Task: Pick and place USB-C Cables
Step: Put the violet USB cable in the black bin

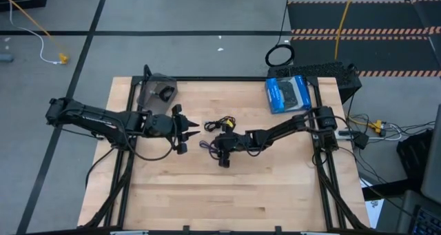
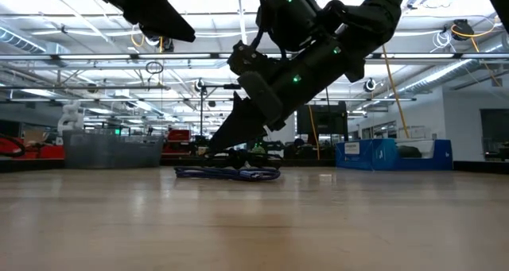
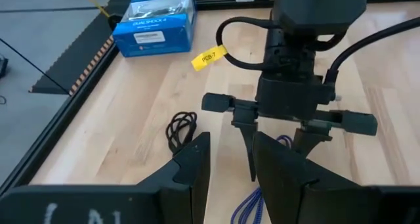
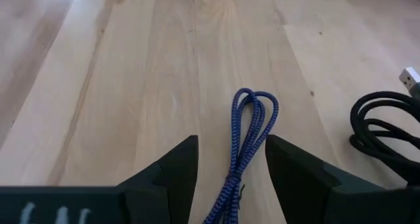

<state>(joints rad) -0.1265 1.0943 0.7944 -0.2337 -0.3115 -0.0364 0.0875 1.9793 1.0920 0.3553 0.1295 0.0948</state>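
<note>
1. High view puts the right arm's pincer near the middle of the pale wooden tabletop, tipped down over the braided purple-blue USB-C cable bundle, which pokes out at its nine o'clock side.
2. From the right wrist camera, the two dark fingers stand moderately apart, one on each side of the purple-blue bundle; nothing is held yet, and the folded loop end lies past the fingertips.
3. A thin black coiled USB-C cable lies just at twelve o'clock of that pincer, close beside the purple one; its loops and a plug show at the edge of the right wrist picture.
4. The left arm's pincer hovers at nine o'clock of the cables, fingers parted and empty, pointing toward the right arm.
5. A blue cardboard box sits at one o'clock, well apart.
6. Risks, as I judge them: closing on only some strands could let the bundle unravel or slip; drifting sideways could snag the black cable too; the two pincers are near enough to knock together.
</note>
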